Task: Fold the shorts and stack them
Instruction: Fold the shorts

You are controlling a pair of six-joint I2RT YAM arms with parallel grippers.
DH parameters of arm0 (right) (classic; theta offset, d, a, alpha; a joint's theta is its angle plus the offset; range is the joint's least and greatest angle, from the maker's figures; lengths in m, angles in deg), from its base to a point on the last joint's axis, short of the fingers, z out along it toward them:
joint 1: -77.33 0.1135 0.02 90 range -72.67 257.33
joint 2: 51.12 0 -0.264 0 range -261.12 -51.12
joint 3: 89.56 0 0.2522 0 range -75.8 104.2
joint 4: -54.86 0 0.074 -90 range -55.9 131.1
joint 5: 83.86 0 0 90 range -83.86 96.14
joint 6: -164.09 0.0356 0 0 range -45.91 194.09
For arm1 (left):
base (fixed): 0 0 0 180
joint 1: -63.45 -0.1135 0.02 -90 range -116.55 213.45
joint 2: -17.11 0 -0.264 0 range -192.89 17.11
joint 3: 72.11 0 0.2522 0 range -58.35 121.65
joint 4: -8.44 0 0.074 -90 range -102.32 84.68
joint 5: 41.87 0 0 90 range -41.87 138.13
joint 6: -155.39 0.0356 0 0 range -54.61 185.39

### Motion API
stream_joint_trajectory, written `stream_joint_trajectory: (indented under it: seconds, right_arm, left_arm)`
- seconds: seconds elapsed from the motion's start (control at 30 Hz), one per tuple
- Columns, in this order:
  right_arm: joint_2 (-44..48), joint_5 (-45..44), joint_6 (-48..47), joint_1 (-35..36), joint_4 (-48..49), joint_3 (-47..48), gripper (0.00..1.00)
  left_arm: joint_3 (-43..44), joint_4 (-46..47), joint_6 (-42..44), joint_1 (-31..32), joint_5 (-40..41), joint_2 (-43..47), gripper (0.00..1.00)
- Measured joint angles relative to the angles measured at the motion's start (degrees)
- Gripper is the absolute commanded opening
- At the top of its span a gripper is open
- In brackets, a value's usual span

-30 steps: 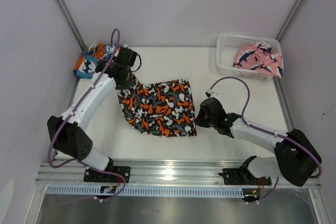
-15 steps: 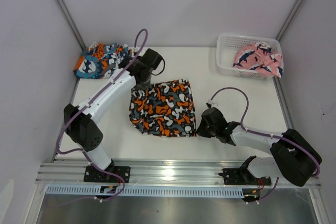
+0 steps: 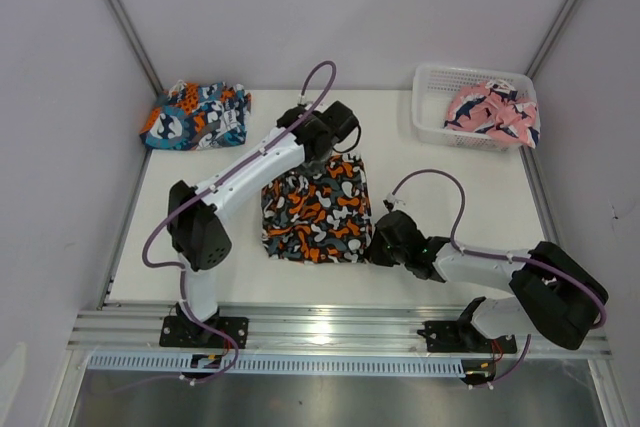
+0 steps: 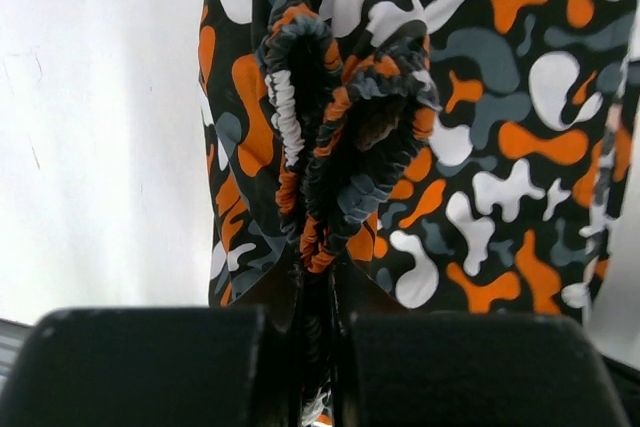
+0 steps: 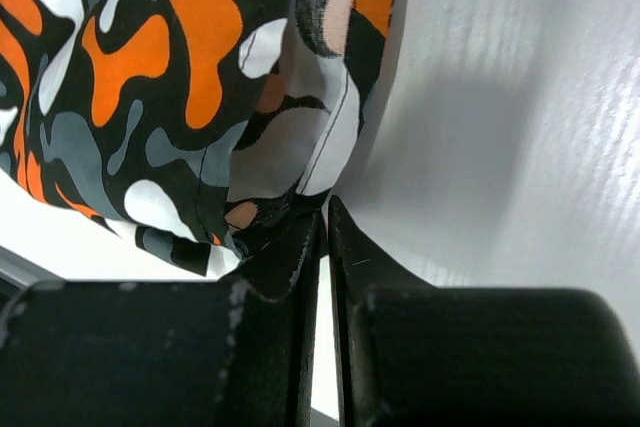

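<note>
- Camouflage shorts lie partly folded between both grippers, probably so one arm can carry an edge over while the other anchors the cloth.
- Left gripper is clamped on the gathered waistband, which bunches just ahead of it. From overhead, the wrist hides this pinch.
- Right gripper is closed on the hem corner at its tips. Only its wrist view shows cloth between the jaws.
- Overhead alone shows blue patchwork shorts well off to the left gripper's left, and pink shorts in the basket far beyond the right gripper.
</note>
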Motion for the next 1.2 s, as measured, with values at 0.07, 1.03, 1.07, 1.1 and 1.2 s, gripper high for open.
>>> stream_joint_trajectory:
  seconds: [0.07,1.03,1.07,1.1,1.2]
  right_arm:
    - [0.0,-0.3,0.2,0.9,0.0,0.0,0.08]
    - [2.0,-2.8,1.0,0.6,-4.1,0.0,0.09]
    - [2.0,-2.8,1.0,0.5,-4.1,0.0,0.08]
    - [2.0,-2.8,1.0,0.5,-4.1,0.0,0.09]
    - [2.3,-2.9,1.0,0.5,-4.3,-0.1,0.09]
  left_arm:
    - [2.5,-0.8,-0.6,0.4,0.5,-1.2,0.0]
    - [12.0,-3.0,-10.2,7.2,-4.0,-12.0,0.09]
    - [12.0,-2.8,-10.5,7.2,-4.1,-12.1,0.09]
    - [12.0,-2.5,-11.0,7.2,-4.4,-12.2,0.09]
    - [12.0,-1.3,-12.1,7.2,-5.3,-12.5,0.1]
